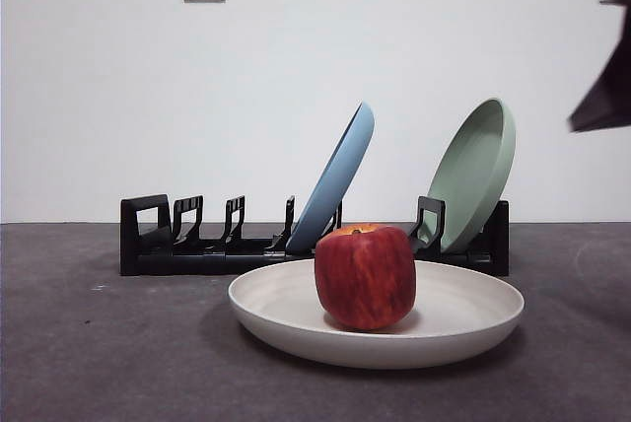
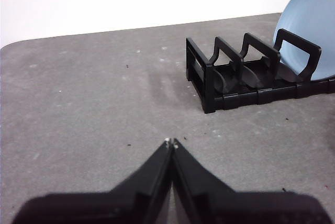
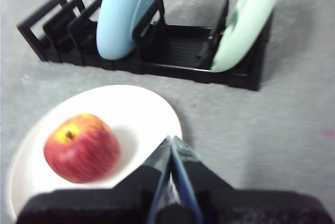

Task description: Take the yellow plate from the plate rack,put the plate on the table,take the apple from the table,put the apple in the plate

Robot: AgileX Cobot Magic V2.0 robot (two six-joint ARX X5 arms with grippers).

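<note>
Already your apple sits in the yellow plate on the counter just before the plate rack, the clenched, empty right end effector nearest it, the left end effector likewise clenched, well apart.

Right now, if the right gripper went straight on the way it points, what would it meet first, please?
Probably the rim of the yellow plate just ahead of the right gripper; beyond that stands the plate rack. Depth is unclear.
</note>
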